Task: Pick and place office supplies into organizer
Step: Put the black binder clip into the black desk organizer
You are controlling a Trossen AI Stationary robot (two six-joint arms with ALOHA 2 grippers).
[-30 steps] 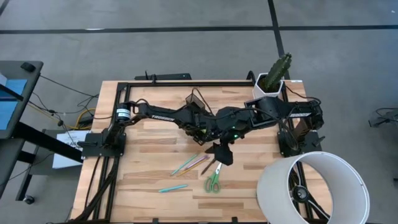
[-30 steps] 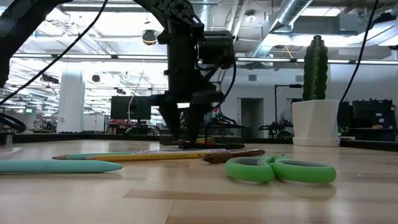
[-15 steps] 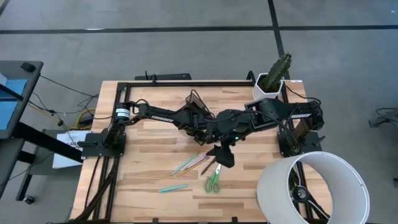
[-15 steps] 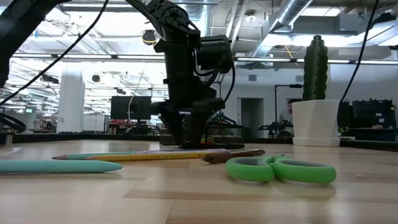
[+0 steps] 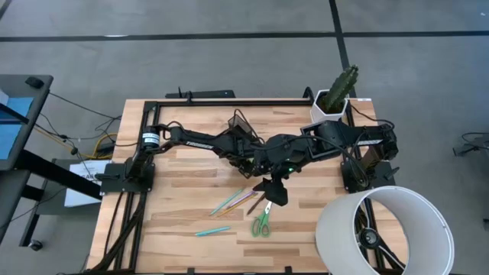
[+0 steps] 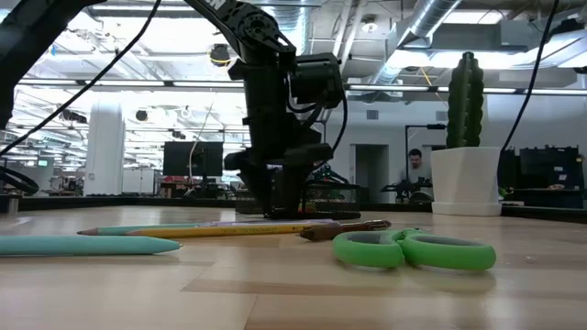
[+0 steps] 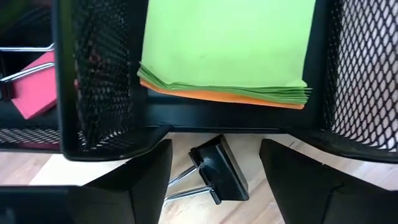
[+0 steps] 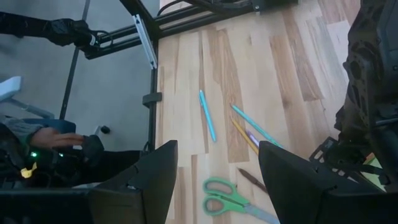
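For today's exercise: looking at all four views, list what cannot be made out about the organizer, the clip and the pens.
- Organizer: high view, both arms cross over it, hiding its contents.
- Pink block: left wrist view, mesh wall and picture edge cut it off.
- Binder clip: high view, hidden under the left gripper.
- Pens: low view, they overlap edge-on; their count is unclear.

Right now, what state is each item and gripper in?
Left gripper: open, over a black binder clip lying on the table.
Right gripper: open, empty.
Sticky note pad: in the organizer.
Scissors: closed, flat on the table.
Pens: on the table.
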